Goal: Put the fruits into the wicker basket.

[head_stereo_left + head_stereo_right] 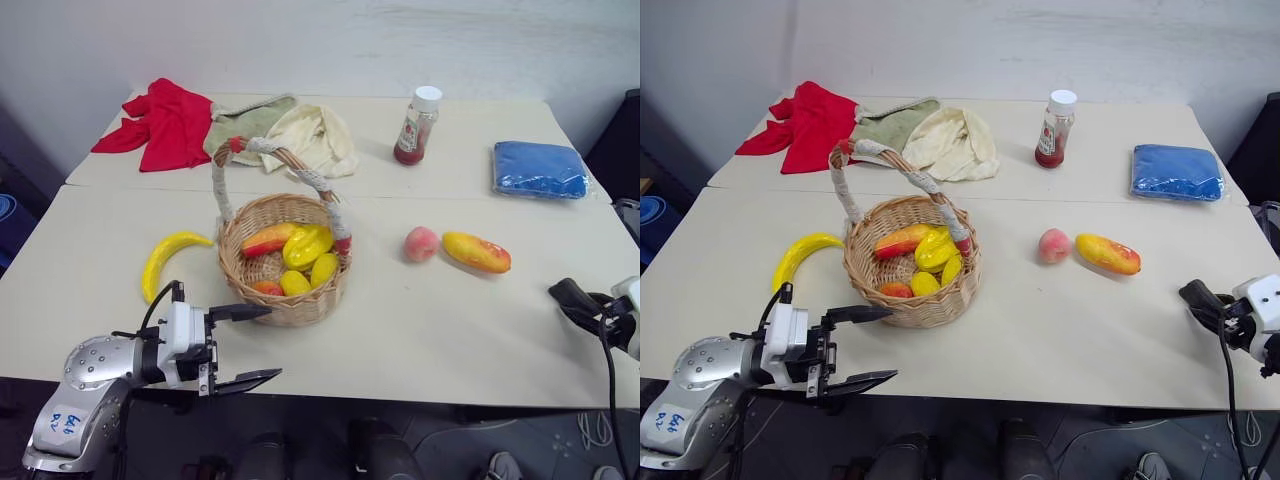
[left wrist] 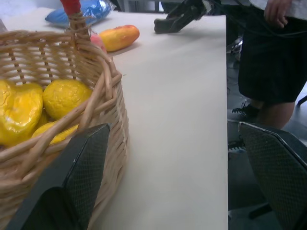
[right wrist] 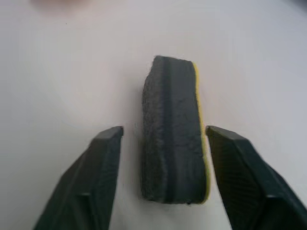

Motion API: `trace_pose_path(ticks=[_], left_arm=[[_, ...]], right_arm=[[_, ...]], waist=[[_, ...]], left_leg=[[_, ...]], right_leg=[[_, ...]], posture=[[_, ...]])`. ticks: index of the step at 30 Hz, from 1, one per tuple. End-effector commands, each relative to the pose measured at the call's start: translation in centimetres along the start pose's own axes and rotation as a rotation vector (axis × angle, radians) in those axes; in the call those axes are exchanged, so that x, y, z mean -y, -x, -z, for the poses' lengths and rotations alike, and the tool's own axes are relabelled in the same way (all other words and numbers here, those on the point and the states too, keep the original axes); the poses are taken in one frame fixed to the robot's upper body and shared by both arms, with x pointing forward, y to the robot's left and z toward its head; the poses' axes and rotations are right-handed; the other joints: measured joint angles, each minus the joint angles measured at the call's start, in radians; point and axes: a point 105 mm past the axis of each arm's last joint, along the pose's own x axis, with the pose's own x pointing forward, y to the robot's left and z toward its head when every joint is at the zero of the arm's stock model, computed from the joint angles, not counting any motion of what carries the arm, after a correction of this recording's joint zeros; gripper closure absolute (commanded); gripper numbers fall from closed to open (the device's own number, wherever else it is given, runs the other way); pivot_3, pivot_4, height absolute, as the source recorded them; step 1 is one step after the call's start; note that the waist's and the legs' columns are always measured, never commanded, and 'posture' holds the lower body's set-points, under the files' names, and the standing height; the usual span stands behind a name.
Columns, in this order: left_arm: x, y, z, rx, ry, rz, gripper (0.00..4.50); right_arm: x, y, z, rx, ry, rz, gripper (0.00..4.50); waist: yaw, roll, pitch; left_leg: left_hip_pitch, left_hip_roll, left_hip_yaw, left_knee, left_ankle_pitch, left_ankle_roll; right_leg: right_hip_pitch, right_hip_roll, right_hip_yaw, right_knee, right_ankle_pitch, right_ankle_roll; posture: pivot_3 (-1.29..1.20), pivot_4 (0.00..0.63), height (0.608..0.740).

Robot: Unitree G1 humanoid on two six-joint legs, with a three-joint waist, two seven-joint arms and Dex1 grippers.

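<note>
The round tan woven wicker basket (image 1: 284, 262) with its tall cloth-wrapped arched handle stands on the pale desk (image 1: 420, 320), left of middle and a little back from the front edge. It already holds several yellow and red-orange toy fruits (image 1: 296, 258). Three fruits lie outside it: a curved yellow banana (image 1: 166, 258) just beside the basket toward the desk's left edge, and a round pink-red peach (image 1: 421, 243) with an oblong yellow-orange mango (image 1: 476, 252) close beside it, well apart from the basket toward the right edge.

The left hand (image 1: 243, 347) hovers at the front edge just before the basket, its two black fingers spread wide with nothing between them. The right hand (image 3: 163, 143) is at the desk's right edge, its fingers parted on either side of a flat sponge (image 3: 171, 129) with dark underside and yellow edge, which stands on its side between them, touching neither.

The job looks partly done. I judge the next move to be a reach for the banana with the left hand, or for the peach and mango with the right.

Toward the back edge lie a red cloth (image 1: 160, 122), a cream cloth (image 1: 315, 137), a red-filled bottle (image 1: 416, 125) and a folded blue towel (image 1: 540, 168).
</note>
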Motion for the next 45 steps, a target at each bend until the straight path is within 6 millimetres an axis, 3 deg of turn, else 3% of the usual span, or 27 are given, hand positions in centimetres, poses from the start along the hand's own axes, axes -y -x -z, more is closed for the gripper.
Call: trace_pose_path(ticks=[1,3,5,7,12,15,17,21,25,27,30,34,40,45], left_arm=[[-0.9,1.8,0.2,-0.040,0.006,-0.059,0.00],[-1.4,2.7,0.4,-0.049,0.026,-0.106,0.00],[-2.2,4.1,0.7,-0.062,0.034,-0.205,0.00],[-3.2,6.3,1.1,-0.086,0.043,-0.332,0.00],[-3.8,13.1,1.9,-0.113,0.080,-0.608,0.00],[-3.1,19.0,4.0,-0.206,0.170,-0.802,0.00],[-3.1,22.3,4.4,-0.191,0.217,-0.952,0.00],[-3.4,25.7,3.9,-0.128,0.295,-1.137,0.00],[-3.2,26.1,4.1,-0.161,0.472,-1.177,0.00],[-3.8,25.2,3.3,-0.221,0.509,-1.114,0.00],[-6.5,22.6,0.9,-0.190,0.545,-1.020,0.00],[-9.1,19.6,0.0,-0.202,0.559,-0.920,0.00],[-14.6,17.4,3.0,-0.359,0.515,-1.021,0.00],[-16.0,15.5,3.9,-0.342,0.557,-0.960,0.00]], right_arm=[[1.2,2.3,-4.2,0.228,0.080,0.046,0.56],[1.2,3.1,-5.5,0.299,0.154,0.059,0.04],[-0.4,2.9,-7.6,0.396,0.245,0.018,0.04],[-3.2,2.1,-8.9,0.434,0.382,-0.113,0.04],[-10.0,-0.1,-15.9,0.726,0.314,-0.338,0.04],[-16.3,0.4,-20.0,0.874,0.226,-0.610,0.04],[-19.7,1.3,-21.6,0.925,0.261,-0.760,0.04],[-22.1,2.1,-24.1,1.039,0.256,-0.817,0.04],[-22.9,2.5,-24.9,1.076,0.273,-0.838,0.04],[-23.2,2.5,-24.9,1.072,0.294,-0.850,0.04],[-23.1,2.0,-24.8,1.064,0.286,-0.830,0.04],[-23.4,1.4,-23.8,1.027,0.306,-0.843,0.04],[-23.5,1.0,-24.1,1.029,0.318,-0.823,0.04],[-23.2,1.1,-23.9,1.018,0.315,-0.792,0.04]], waist=[[0.000,0.001,0.000],[0.000,0.002,0.000],[-0.001,0.001,0.000],[-0.007,0.001,0.000],[-0.019,0.001,0.000],[-0.013,0.001,0.000],[-0.009,0.001,0.000],[0.007,-0.005,-0.002],[0.014,-0.007,-0.004],[0.014,-0.008,-0.004],[0.020,-0.009,-0.005],[0.013,-0.006,-0.003],[-0.007,-0.005,-0.003],[-0.006,-0.006,-0.003]], left_leg=[[0.000,0.000,0.000,0.000,0.000,0.000],[0.000,-0.001,0.000,0.000,0.000,0.001],[0.001,0.000,0.000,0.000,-0.001,0.001],[0.001,0.001,0.000,-0.001,-0.001,0.000],[0.001,0.006,0.001,0.000,-0.003,-0.003],[0.001,0.007,0.000,-0.001,-0.003,-0.004],[0.000,0.008,-0.001,-0.001,-0.004,-0.005],[-0.004,0.008,-0.004,0.000,-0.004,-0.006],[-0.007,0.007,-0.004,-0.001,-0.004,-0.005],[-0.008,0.006,-0.004,-0.001,-0.004,-0.005],[-0.016,0.006,-0.005,-0.001,-0.003,-0.006],[-0.016,0.007,-0.005,-0.002,-0.001,-0.008],[-0.016,0.007,-0.004,-0.001,0.000,-0.009],[-0.018,0.008,0.000,0.000,0.000,-0.009]], right_leg=[[0.000,0.000,0.000,0.000,0.000,0.000],[0.000,-0.001,0.000,0.000,0.000,0.001],[0.001,-0.001,0.000,0.000,0.000,0.001],[0.001,0.000,0.001,0.000,0.000,0.001],[0.000,0.004,0.001,0.001,0.000,0.000],[-0.003,0.004,0.000,0.002,-0.001,-0.002],[-0.004,0.003,-0.001,0.002,-0.002,-0.003],[-0.006,0.000,-0.006,0.002,-0.003,-0.005],[-0.006,-0.005,-0.008,-0.001,-0.003,-0.006],[-0.007,-0.005,-0.008,-0.002,-0.003,-0.006],[-0.016,-0.005,-0.009,0.001,-0.003,-0.006],[-0.017,-0.005,-0.010,0.003,-0.003,-0.006],[-0.018,-0.002,-0.010,0.007,-0.003,-0.006],[-0.021,0.001,-0.010,0.012,-0.003,-0.005]], posture=[[0.00,0.150,0.740],[0.00,0.150,0.740],[0.00,0.150,0.740],[0.00,0.150,0.740],[0.00,0.150,0.740],[0.00,0.150,0.740],[0.00,0.150,0.740],[0.00,0.150,0.740],[0.00,0.150,0.740],[0.00,0.150,0.740],[0.00,0.150,0.740],[0.00,0.150,0.740],[0.00,0.150,0.740],[0.00,0.150,0.740]])
